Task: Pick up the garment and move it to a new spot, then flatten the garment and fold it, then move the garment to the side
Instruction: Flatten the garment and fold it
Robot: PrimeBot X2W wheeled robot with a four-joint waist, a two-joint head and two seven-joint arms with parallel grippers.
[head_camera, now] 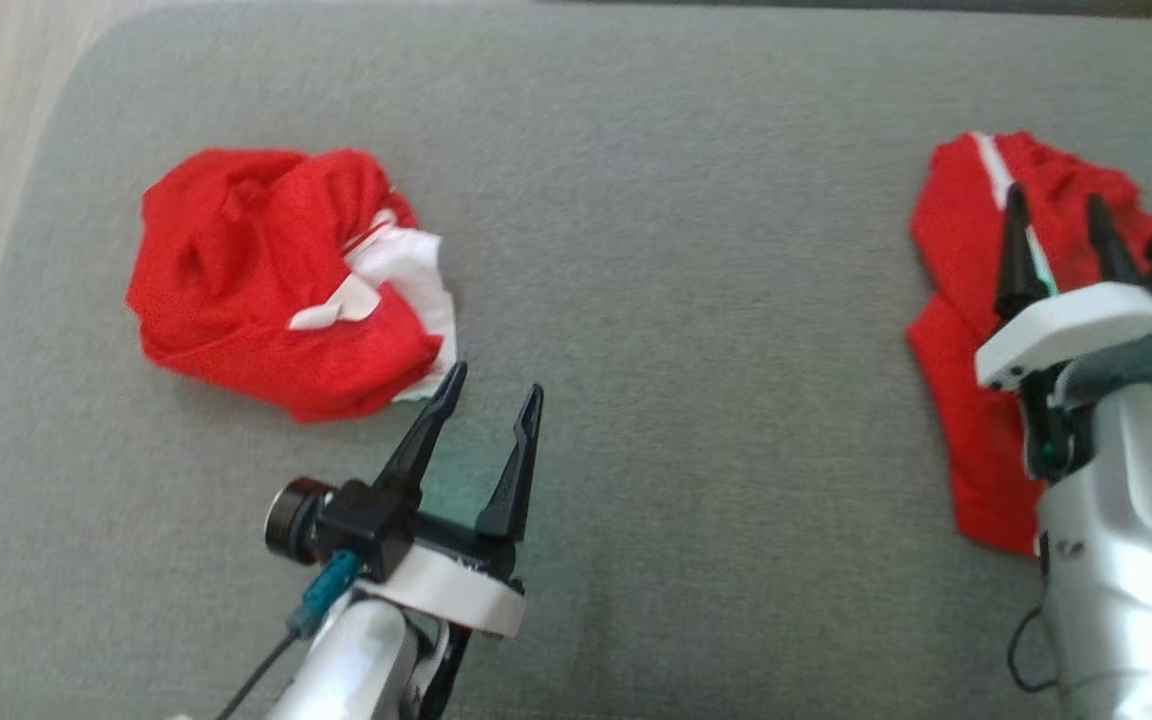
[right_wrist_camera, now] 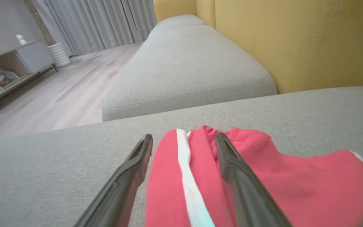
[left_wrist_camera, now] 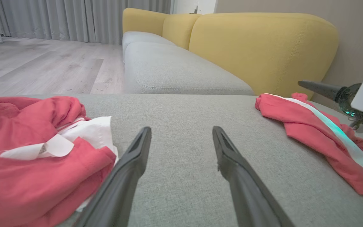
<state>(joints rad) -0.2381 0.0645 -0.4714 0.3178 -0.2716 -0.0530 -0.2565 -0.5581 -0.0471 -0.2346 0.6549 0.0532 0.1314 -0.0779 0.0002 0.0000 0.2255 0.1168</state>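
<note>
My left gripper [head_camera: 495,380] hovers empty with its fingers spread over the grey sofa cushion [head_camera: 696,250]. It is just beside the crumpled red garment [head_camera: 266,270], a bunched heap showing white fabric and a label [left_wrist_camera: 54,146]. My right gripper [head_camera: 1055,195], also spread, hangs over the striped red garment [head_camera: 946,230], with the white stripe [right_wrist_camera: 184,164] between its fingers. I count two garments, well apart at the cushion's left and right. Beyond them are a yellow backrest [left_wrist_camera: 263,47], pale wood floor [left_wrist_camera: 43,66], grey curtains [left_wrist_camera: 74,19] and a low cabinet [right_wrist_camera: 11,63].
</note>
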